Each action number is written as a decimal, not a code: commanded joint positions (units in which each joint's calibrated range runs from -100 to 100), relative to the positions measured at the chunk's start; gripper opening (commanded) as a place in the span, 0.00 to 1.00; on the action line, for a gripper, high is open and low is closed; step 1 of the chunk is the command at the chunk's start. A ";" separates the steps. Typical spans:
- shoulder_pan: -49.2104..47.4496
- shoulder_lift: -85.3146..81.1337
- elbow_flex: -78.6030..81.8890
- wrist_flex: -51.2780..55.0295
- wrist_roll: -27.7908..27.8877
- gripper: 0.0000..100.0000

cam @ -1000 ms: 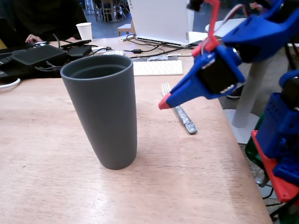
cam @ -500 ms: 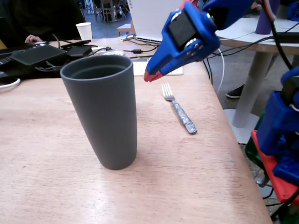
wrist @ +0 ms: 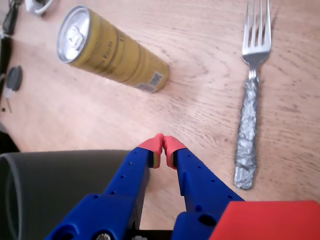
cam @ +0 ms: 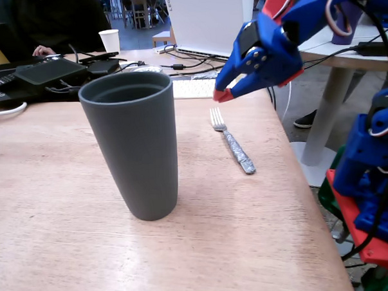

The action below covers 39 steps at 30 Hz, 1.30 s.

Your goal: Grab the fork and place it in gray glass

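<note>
A wooden tabletop (cam: 55, 209) filled most of the fixed view. A tall gray glass (cam: 135, 148) stood upright left of centre, empty as far as its rim showed. A silver fork (cam: 232, 141) lay flat to its right, well apart from it, tines toward the top of the frame. A blue end effector (cam: 223, 96) with red tips hung in the air at upper right, above the fork's tines and touching nothing.

In the wrist view, the end effector (wrist: 163, 146) rose from the bottom centre, its red tips pressed together with nothing between them. The fork (wrist: 251, 85) lay at the right, the glass (wrist: 60, 185) at lower left, and a gold can (wrist: 110, 50) at upper left.
</note>
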 commanded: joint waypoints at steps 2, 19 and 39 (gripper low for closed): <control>-0.04 11.81 -0.78 0.06 -2.39 0.00; 21.62 27.42 -6.25 -0.02 -1.37 0.00; 21.45 32.31 -7.01 -0.11 3.52 0.33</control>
